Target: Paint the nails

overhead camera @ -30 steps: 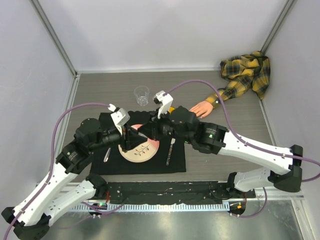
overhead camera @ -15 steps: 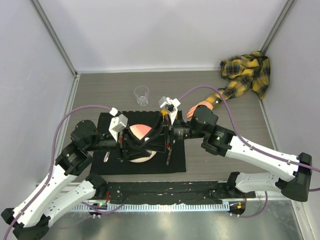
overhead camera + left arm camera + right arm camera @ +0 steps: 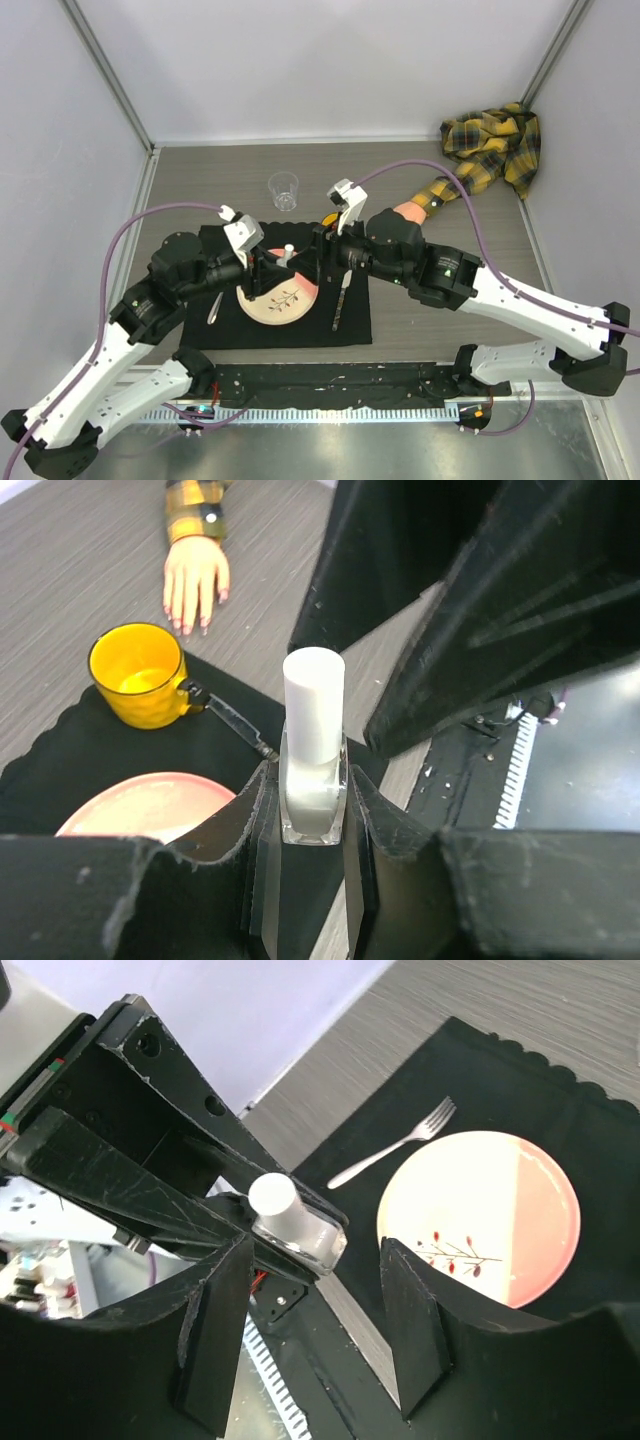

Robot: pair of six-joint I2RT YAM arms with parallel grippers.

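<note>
A small clear bottle with a white cap stands upright between the jaws of my left gripper, which is shut on its glass body above the plate. My right gripper is open just short of the bottle, its fingers apart from the cap. In the top view the two grippers meet over the mat, with the bottle between them. The pale mannequin hand lies palm down on the table beyond, its nails tiny at the fingertips. Its plaid sleeve trails to the back right corner.
A black mat holds a pink plate, a fork, a knife and a yellow cup. A clear plastic cup stands behind the mat. Walls close off the left, back and right.
My right gripper's jaws have spread open and it has drawn back a little from the bottle. The left gripper keeps its hold on the bottle, shifting slightly over the plate.
</note>
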